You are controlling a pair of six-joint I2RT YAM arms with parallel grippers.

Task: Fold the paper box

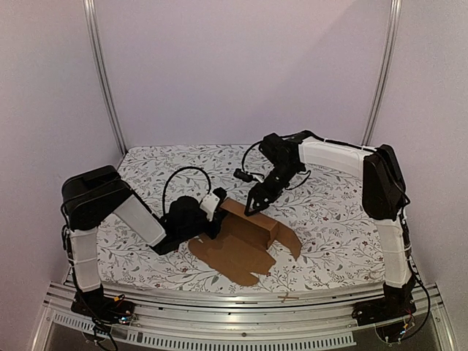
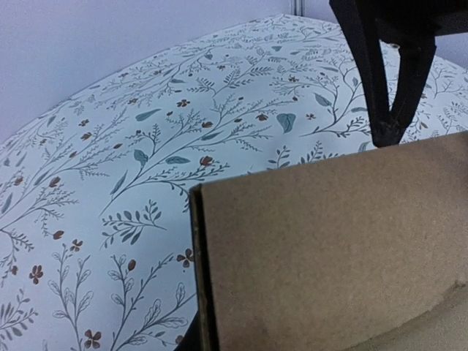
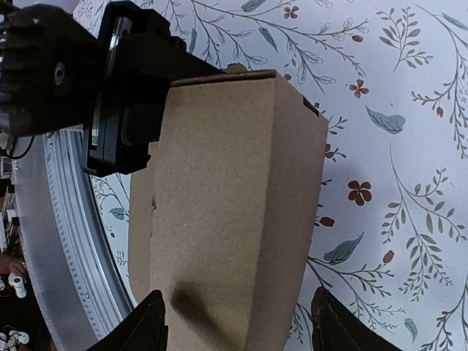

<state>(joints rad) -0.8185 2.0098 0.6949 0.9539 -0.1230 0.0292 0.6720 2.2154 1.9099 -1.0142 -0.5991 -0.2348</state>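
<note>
The paper box (image 1: 245, 241) is brown cardboard lying mid-table, partly folded, with one long section raised and flat flaps spread toward the near edge. My left gripper (image 1: 217, 212) is at the raised section's left end, shut on the cardboard. In the left wrist view that panel (image 2: 329, 256) fills the lower right and hides the fingers. My right gripper (image 1: 254, 207) hovers over the raised section, open. In the right wrist view its fingertips (image 3: 150, 325) stand on either side of the folded cardboard (image 3: 234, 197), apart from it. The left gripper's black body (image 3: 124, 95) shows at the box's far end.
A floral cloth (image 1: 329, 212) covers the table. An aluminium rail (image 1: 219, 303) runs along the near edge, with a small stick (image 1: 287, 297) lying on it. Two metal posts (image 1: 106, 80) rise at the back corners against white walls.
</note>
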